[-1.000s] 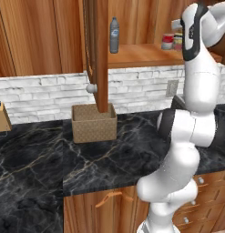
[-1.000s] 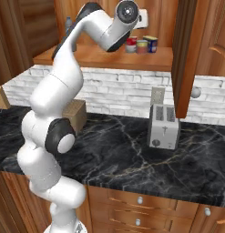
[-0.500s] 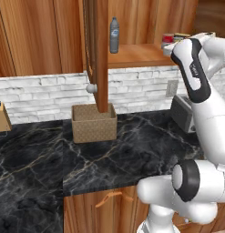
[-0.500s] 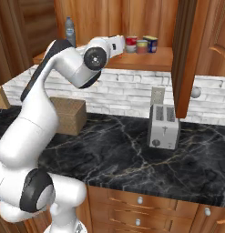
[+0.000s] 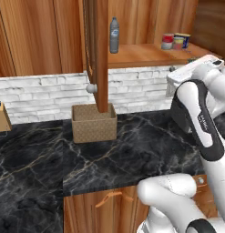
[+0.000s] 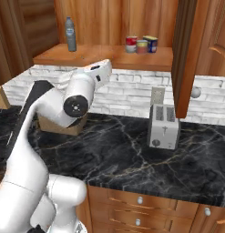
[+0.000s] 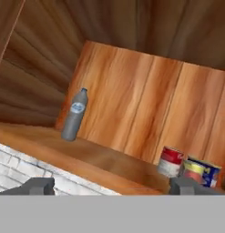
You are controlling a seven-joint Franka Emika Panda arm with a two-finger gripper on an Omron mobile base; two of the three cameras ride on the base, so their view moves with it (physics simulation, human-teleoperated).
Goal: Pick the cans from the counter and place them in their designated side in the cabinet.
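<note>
Both cans [image 6: 136,44] sit on the cabinet shelf [image 6: 109,57], pincer [image 7: 111,185] spread wide and empty, so a careless swing could topple them.

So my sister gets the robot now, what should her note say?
Tool: open, holding nothing, pointing into the cabinet.
Cans: the red can and the shorter orange-red can stand close together on the shelf's right side, next to the blue tin. The bottle stands apart on the left.
Done: both cans look put away.
Left: probably nothing; no can visible on the counter.
</note>
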